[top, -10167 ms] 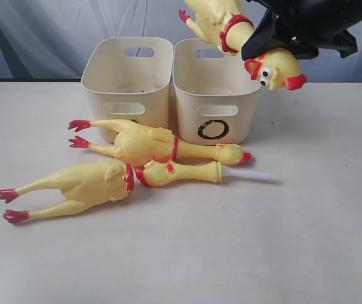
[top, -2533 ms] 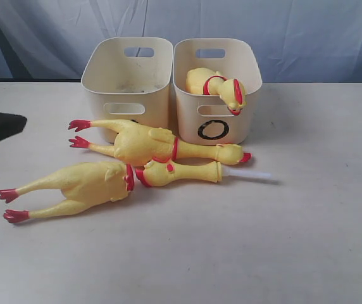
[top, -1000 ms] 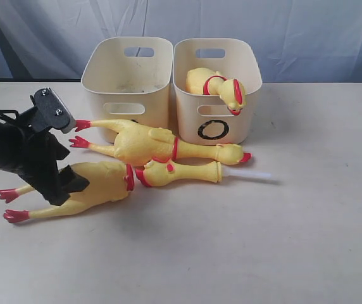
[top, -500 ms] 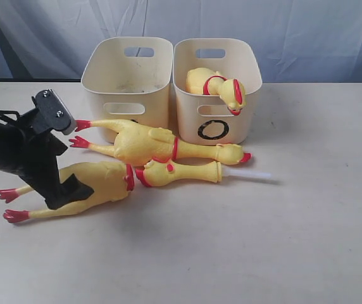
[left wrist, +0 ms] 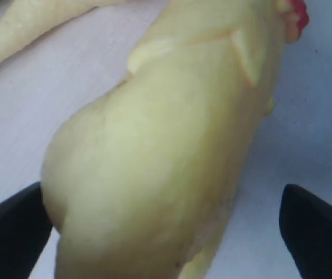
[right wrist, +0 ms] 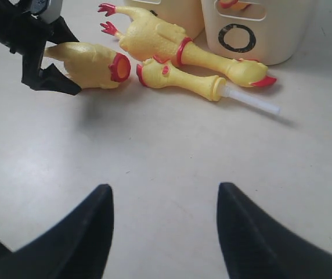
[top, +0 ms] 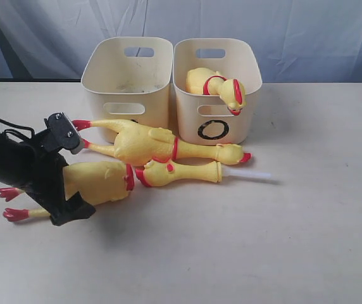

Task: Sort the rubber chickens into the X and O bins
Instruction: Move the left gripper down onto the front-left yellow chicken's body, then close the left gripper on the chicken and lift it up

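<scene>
Chickens lie on the pale matte counter before a creased blue-grey curtain: three pieces in front of two cream tubs, one inside the O tub. Left hand straddles the headless body, wide; right hand spread over counter.

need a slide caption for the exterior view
Left pincer open around the headless chicken body on the table; one whole chicken sits in the O bin.

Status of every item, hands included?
Left bin: upright, mark hidden.
O bin: upright.
Binned chicken: in O bin, head over rim.
Whole chicken: on table, before both bins.
Broken body: on table, not gripped.
Neck piece: on table, beside body.
Left hand: open, straddling broken body.
Right hand: open, empty.
</scene>
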### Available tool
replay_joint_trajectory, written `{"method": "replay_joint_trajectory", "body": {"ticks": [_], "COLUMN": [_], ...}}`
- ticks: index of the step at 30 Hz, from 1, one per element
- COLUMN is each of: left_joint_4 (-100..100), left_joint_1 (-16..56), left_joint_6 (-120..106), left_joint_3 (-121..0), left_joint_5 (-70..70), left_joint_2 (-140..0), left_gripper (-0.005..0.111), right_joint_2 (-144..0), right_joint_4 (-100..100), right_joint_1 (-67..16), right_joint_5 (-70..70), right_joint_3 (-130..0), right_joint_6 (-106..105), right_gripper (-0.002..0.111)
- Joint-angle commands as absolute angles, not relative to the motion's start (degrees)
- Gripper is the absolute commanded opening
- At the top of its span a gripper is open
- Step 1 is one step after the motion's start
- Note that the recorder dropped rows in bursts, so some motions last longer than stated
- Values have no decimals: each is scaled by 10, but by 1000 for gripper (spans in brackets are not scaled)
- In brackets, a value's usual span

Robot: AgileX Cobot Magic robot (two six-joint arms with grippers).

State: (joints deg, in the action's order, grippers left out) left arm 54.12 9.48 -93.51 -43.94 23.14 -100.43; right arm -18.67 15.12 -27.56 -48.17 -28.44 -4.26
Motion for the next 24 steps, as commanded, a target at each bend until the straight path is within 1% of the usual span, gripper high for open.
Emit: {"method": "replay_joint_trajectory", "body": {"ticks": [1, 4, 6, 8, 13, 15, 16, 18, 20, 24], "left_joint_4": [605, 638, 637, 637, 652, 668, 675, 676, 672, 671], "left_joint_1": [99, 99, 99, 99, 99, 99, 99, 99, 99, 99], "left_joint_6": [-978, -983, -992, -993, -993, -993, -993, -993, -993, -996], "left_joint_3": [-442, -442, -442, -442, -442, -442, -442, -442, -442, -442], "left_joint_5": [226, 223, 223, 223, 224, 224, 223, 223, 230, 255], "left_joint_2": [-1007, -1007, -1007, -1007, -1007, -1007, -1007, -1007, -1007, -1007], "left_gripper": [99, 99, 99, 99, 99, 97, 93, 81, 68, 48], "right_joint_2": [-183, -183, -183, -183, -183, -183, -183, -183, -183, -183], "right_joint_4": [153, 153, 153, 153, 153, 153, 153, 153, 153, 153], "right_joint_1": [-275, -275, -275, -275, -275, -275, -275, -275, -275, -275], "right_joint_5": [-474, -474, -474, -474, -474, -474, -474, -474, -474, -474], "right_joint_3": [-281, -281, -281, -281, -281, -281, -281, -281, -281, -281], "right_joint_6": [-45, -45, -45, -45, -45, -45, -45, -45, -45, -45], "right_gripper": [51, 49, 45, 39, 19, 11, 7, 0, -1, -1]}}
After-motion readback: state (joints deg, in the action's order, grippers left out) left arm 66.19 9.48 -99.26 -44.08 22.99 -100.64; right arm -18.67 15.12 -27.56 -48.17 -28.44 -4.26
